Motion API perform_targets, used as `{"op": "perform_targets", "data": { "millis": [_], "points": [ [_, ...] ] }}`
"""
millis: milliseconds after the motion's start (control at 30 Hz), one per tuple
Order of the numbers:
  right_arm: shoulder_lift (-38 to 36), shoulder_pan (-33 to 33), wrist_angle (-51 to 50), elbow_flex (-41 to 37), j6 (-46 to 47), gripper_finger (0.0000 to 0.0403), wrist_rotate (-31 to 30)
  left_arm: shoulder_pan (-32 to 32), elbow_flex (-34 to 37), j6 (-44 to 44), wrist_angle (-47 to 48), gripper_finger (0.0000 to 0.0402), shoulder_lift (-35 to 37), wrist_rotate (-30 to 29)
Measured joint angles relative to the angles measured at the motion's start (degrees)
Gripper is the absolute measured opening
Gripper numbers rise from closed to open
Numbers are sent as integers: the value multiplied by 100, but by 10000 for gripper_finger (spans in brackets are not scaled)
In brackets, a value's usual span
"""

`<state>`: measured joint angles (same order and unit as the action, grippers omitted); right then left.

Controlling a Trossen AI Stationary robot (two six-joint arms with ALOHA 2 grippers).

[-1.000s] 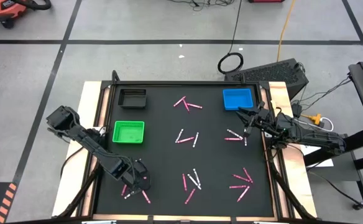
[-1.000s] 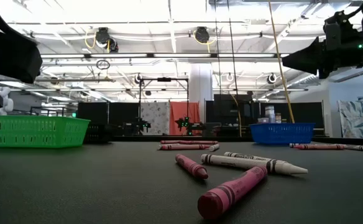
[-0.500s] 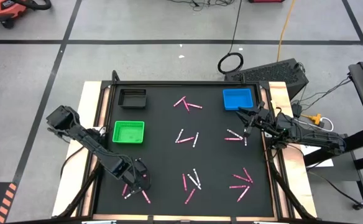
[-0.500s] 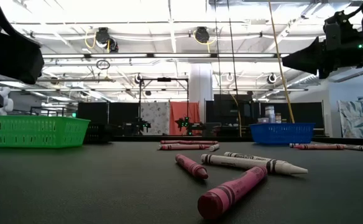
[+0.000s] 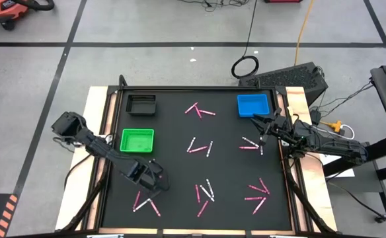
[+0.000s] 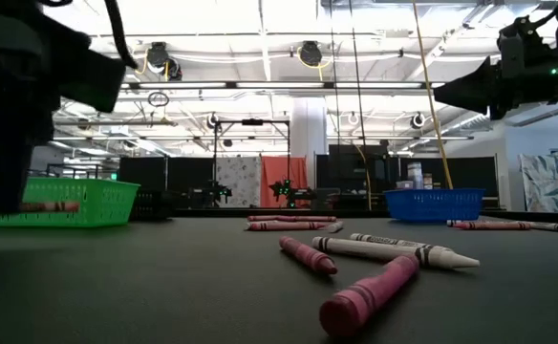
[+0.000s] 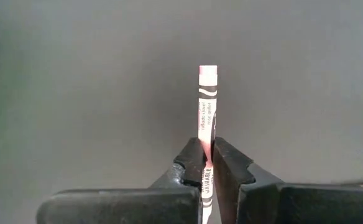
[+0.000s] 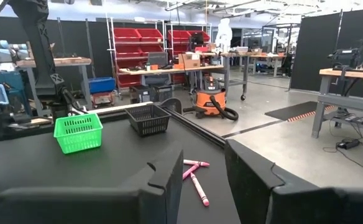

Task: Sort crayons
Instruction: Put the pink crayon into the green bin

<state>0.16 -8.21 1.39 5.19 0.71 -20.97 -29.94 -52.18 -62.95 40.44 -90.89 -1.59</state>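
My left gripper [image 5: 156, 186] hangs over the table's near left part, shut on a pink crayon [image 7: 207, 102], which also shows in the low view [image 6: 57, 205]. More pink and pale crayons lie flat in small groups [image 5: 199, 110] [image 5: 198, 147] [image 5: 251, 143] [image 5: 205, 193] [image 5: 257, 191], and three lie just near-left of the gripper [image 5: 145, 202]. A green tray [image 5: 137, 140], a black tray [image 5: 141, 104] and a blue tray [image 5: 252, 104] stand on the mat. My right gripper [image 5: 259, 125] waits open at the right side, beside the blue tray, holding nothing. My left gripper pinches the pink crayon between its two fingers on its paper-wrapped shaft [image 7: 206, 138], one finger on each long side. The fingers come from above, pointing down. The crayon is lifted clear of the mat and lies about level, one end [image 7: 207, 70] sticking out past the fingertips.
The black mat [image 5: 173, 165] has bare room between the crayon groups. Wooden table edges run along both sides [image 5: 100, 132]. The right arm [image 5: 318, 140] reaches in from the right edge, above the crayons there.
My left gripper has shut on a pink crayon that lay on the mat at the near left, then risen with it and gone toward the table's right and far side. The crayon is now lifted clear and level.
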Motion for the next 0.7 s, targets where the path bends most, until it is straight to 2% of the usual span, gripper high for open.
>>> {"op": "perform_targets", "data": {
  "millis": [500, 700],
  "points": [
    [2, 0, -131, 0, -597, 105, 4, 1490, -367, 427, 2719, 13, 1454, -529],
    [0, 0, -127, 0, -638, 105, 7, 2302, -365, 1179, 3058, 13, 1641, -651]
  ]
}}
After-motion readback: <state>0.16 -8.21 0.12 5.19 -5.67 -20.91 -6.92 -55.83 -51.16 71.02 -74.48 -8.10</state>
